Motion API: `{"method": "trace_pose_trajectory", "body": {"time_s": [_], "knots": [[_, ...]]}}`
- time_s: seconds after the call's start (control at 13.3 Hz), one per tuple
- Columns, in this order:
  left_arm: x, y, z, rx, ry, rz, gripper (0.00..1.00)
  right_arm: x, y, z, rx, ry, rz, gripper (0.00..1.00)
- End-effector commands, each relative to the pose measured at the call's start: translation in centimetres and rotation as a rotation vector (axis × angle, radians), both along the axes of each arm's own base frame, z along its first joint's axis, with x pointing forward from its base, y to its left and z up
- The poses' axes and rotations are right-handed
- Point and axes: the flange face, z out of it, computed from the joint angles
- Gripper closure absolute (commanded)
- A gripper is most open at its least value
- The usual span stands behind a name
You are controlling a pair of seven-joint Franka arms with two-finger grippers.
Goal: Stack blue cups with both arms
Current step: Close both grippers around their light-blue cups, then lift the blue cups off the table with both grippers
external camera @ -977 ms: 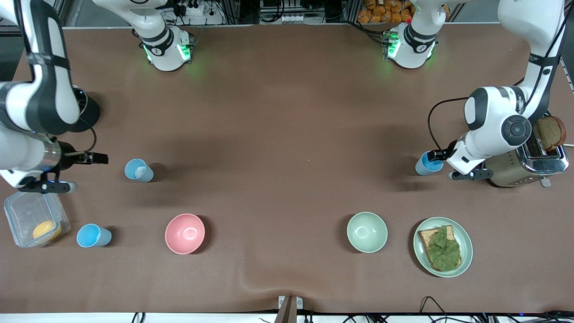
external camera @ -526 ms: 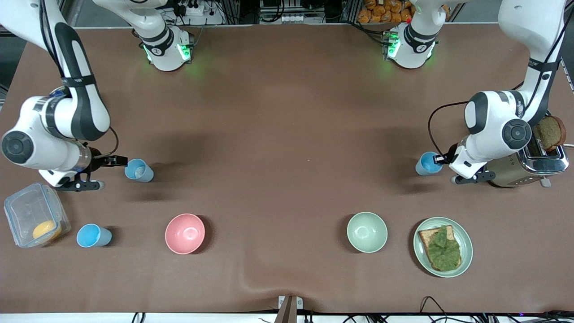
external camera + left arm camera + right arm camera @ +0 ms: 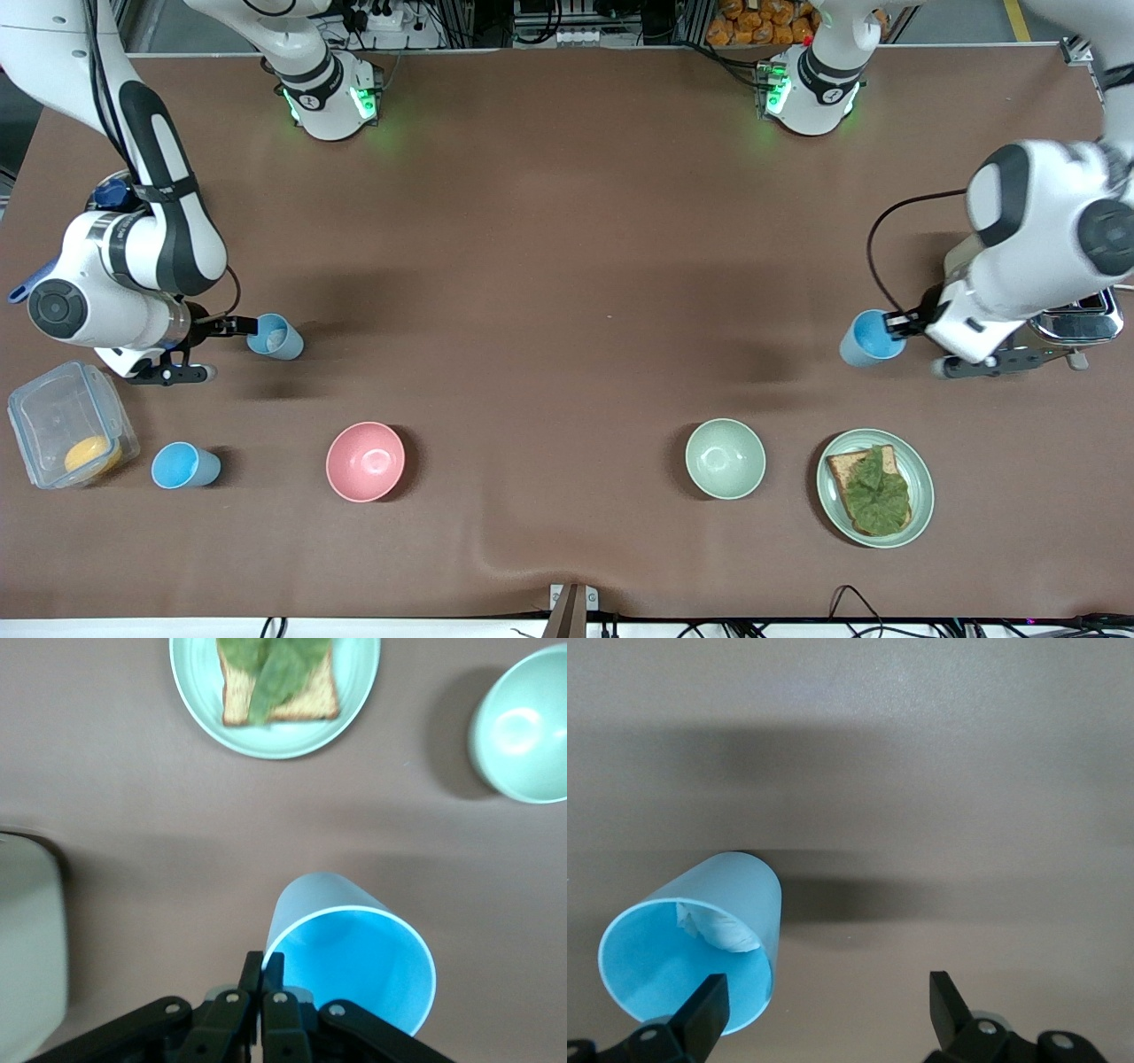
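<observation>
Three blue cups show. One blue cup (image 3: 871, 338) hangs tilted a little above the table beside the toaster; my left gripper (image 3: 902, 326) is shut on its rim, its fingers pinching the wall in the left wrist view (image 3: 266, 973), cup (image 3: 354, 948). A second blue cup (image 3: 275, 337) with a white scrap inside stands toward the right arm's end. My right gripper (image 3: 241, 326) is open at its rim. In the right wrist view, one finger (image 3: 704, 1010) is over this cup's (image 3: 691, 939) mouth, the other outside. A third blue cup (image 3: 184, 466) stands nearer the front camera.
A pink bowl (image 3: 365, 461) and a pale green bowl (image 3: 725, 458) stand nearer the front camera. A green plate (image 3: 833, 496) holds bread with lettuce. A toaster (image 3: 1076, 323) stands under the left arm. A clear box (image 3: 53, 416) with something orange stands by the third cup.
My left gripper has lifted its blue cup off the table and carried it a little toward the front camera. My right gripper has moved in to the second cup's rim.
</observation>
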Motion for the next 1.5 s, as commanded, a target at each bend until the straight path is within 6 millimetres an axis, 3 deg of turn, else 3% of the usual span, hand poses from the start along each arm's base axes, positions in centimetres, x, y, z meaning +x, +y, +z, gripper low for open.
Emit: {"method": "trace_pose_trajectory", "body": {"time_s": [0.0,0.15,0.23,0.45,0.75,1.13,1.43], "knots": [[1.3,-2.8,3.6,-0.03,-0.012,-0.014,1.0,0.2,-0.1,-0.5,0.011,0.003,0.007,0.0],[1.6,-4.7,4.7,-0.034,-0.033,0.007,1.0,0.1,0.2,-1.0,0.011,0.013,0.01,0.04],[1.7,-5.4,5.3,-0.039,-0.042,0.017,1.0,0.1,0.3,-1.1,0.01,0.016,0.0,0.25],[1.7,-6.6,5.4,-0.091,-0.033,0.062,1.0,0.0,1.2,-1.8,0.05,0.029,-0.032,0.63],[1.9,-6.5,4.9,-0.111,-0.022,0.073,1.0,-0.1,2.1,-2.0,0.067,0.039,-0.039,1.0],[1.9,-5.7,4.9,-0.113,-0.02,0.07,1.0,0.4,2.2,-1.3,0.069,0.038,-0.037,1.0],[1.9,-5.8,5.0,-0.111,-0.021,0.07,1.0,1.7,5.9,1.1,0.05,0.08,-0.072,1.0]]}}
